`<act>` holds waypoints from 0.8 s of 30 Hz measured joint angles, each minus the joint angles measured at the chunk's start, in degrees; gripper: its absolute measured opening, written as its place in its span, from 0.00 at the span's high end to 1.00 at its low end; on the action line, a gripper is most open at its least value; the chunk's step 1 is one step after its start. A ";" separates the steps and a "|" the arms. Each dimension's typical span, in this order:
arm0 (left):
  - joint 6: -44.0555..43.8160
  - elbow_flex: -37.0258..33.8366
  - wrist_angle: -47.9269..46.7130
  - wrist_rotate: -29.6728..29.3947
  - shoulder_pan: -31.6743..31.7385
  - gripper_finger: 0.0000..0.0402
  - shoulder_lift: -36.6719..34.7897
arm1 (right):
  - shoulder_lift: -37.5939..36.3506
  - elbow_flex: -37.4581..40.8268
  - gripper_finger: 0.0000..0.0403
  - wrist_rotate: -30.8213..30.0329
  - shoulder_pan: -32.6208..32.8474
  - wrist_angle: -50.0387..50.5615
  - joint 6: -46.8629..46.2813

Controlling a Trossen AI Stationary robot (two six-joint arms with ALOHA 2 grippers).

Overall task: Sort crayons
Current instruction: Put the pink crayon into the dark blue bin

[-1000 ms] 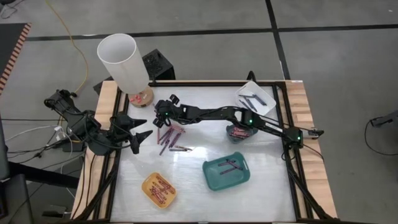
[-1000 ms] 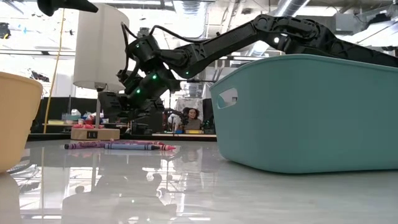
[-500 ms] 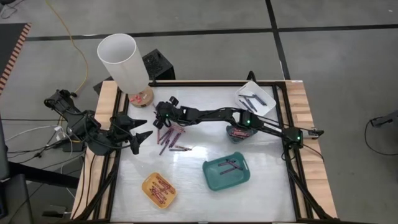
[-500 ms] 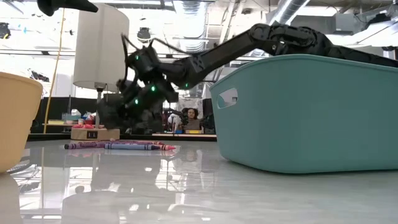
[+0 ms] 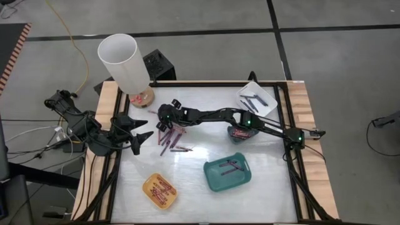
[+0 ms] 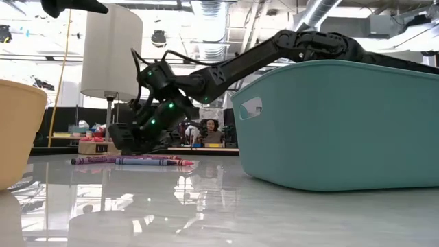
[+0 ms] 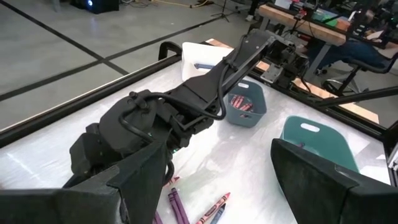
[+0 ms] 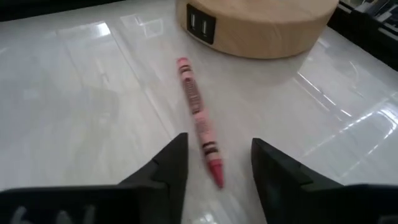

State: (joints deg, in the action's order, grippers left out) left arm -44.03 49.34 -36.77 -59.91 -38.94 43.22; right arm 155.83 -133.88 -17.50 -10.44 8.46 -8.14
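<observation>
Loose purple, pink and red crayons (image 5: pixel 170 139) lie flat on the white table (image 5: pixel 200 187) left of centre; in the low view they show as a row (image 6: pixel 130 160). One red crayon (image 8: pixel 198 112) lies alone in front of the lamp's wooden base (image 8: pixel 261 25). My right gripper (image 8: pixel 217 142) is low over the table, open, with a finger on either side of this crayon's near end and clear of it. In the high view it is at the pile's far side (image 5: pixel 160 120). My left gripper (image 7: pixel 230 186) waits open at the table's left edge (image 5: pixel 140 129).
A yellow tray (image 5: pixel 160 190) and a teal tray (image 5: pixel 227 173) sit near the front, each with crayons. A white tray (image 5: pixel 257 99) is at the far right, and a small grey bin (image 5: pixel 239 133) of red crayons lies under my right arm. A white-shaded lamp (image 5: pixel 125 62) stands far left.
My right gripper has sunk toward the table, coming down at the far side of the crayon pile near the lamp's base. The crayons have stayed where they were.
</observation>
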 joint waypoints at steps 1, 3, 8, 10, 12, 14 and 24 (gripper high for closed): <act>0.00 0.00 0.00 -0.03 0.01 0.31 0.01 | -0.04 -0.01 0.62 0.00 0.02 0.75 0.00; 0.02 0.00 -0.01 -0.10 0.00 0.31 0.02 | -0.11 -0.07 0.69 0.15 0.01 2.15 0.04; 0.00 0.00 -0.01 -0.36 0.02 0.31 0.02 | -0.19 -0.09 0.92 1.73 -0.06 2.81 0.68; -0.02 0.00 -0.01 -0.34 0.01 0.31 0.02 | -0.22 -0.09 0.98 2.22 -0.11 3.21 0.70; -0.02 0.00 -0.01 -0.34 0.02 0.31 0.02 | -0.22 -0.09 0.98 2.17 -0.09 3.53 0.66; -0.03 0.00 -0.08 -0.34 0.00 0.31 0.02 | -0.22 -0.09 0.98 2.21 -0.08 3.90 0.66; -0.02 0.00 -0.31 -0.34 0.02 0.31 0.00 | -1.88 0.02 0.99 2.84 0.31 6.86 0.63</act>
State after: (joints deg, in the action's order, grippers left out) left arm -44.05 49.34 -37.08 -60.25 -38.92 43.22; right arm 153.95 -133.86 -14.65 -10.12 15.33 -7.51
